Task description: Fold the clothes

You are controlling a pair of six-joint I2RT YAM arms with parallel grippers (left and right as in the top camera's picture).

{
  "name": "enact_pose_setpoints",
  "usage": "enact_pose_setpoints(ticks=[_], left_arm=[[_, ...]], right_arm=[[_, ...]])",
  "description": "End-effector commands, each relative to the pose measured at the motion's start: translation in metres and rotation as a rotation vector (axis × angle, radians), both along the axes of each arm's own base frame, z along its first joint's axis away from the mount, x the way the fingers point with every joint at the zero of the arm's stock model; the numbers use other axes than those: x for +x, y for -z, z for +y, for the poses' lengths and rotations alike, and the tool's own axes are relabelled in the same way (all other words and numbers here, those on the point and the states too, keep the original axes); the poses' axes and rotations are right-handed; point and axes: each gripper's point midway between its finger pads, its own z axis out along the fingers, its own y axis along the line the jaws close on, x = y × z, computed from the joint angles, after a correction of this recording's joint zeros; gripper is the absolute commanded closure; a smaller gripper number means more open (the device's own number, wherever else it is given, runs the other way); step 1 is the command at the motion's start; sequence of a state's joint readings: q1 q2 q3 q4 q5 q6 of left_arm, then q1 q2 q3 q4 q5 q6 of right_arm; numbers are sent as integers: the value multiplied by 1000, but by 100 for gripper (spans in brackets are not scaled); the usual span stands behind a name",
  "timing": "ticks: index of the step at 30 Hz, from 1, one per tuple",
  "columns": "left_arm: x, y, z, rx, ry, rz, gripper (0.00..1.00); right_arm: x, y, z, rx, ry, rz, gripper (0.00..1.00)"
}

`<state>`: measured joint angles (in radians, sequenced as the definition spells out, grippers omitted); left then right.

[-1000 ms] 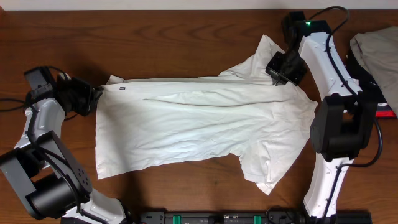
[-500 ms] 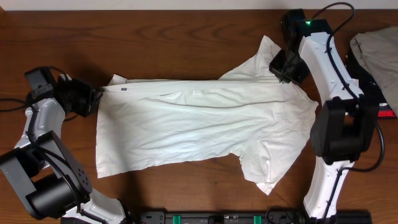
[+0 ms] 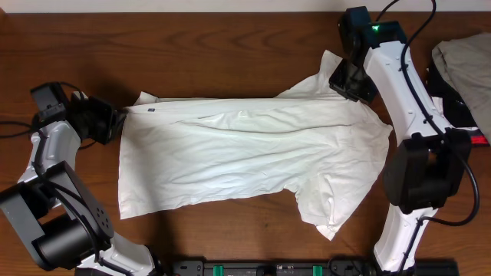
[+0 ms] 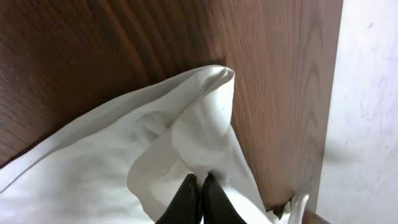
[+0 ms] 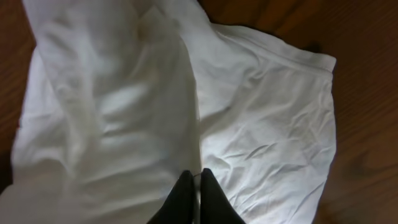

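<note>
Left fingers (image 4: 185, 202) are pinched closed on the T-shirt (image 3: 245, 161) at its far hem corner, and right fingers (image 5: 180, 199) are pinched on its far shoulder. The T-shirt lies spread mid-table (image 3: 230, 54). The thin cloth could slip from either pinch, skewing the fold.

White arms (image 3: 399, 77) — blk joints (image 3: 418, 172), fingers (image 4: 185, 200)

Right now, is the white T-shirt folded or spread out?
Spread, not folded: the T-shirt lies open and wrinkled across the table, both sleeves showing, no half laid over the other.
</note>
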<state>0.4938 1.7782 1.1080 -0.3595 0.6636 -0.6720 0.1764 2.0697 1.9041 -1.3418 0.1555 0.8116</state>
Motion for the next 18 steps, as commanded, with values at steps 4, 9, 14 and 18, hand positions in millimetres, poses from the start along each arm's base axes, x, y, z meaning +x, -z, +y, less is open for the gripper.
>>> enact_pose_setpoints(ticks=[4, 9, 14, 18], left_arm=[[4, -12, 10, 58, -3, -27, 94], [4, -12, 10, 58, -3, -27, 94], [0, -10, 8, 48, -2, -10, 88], [0, -11, 7, 45, 7, -13, 57]], right_arm=[[-5, 8, -9, -52, 12, 8, 87], [-7, 12, -9, -53, 12, 16, 89], [-4, 12, -8, -45, 11, 3, 89], [3, 14, 7, 25, -90, -7, 87]])
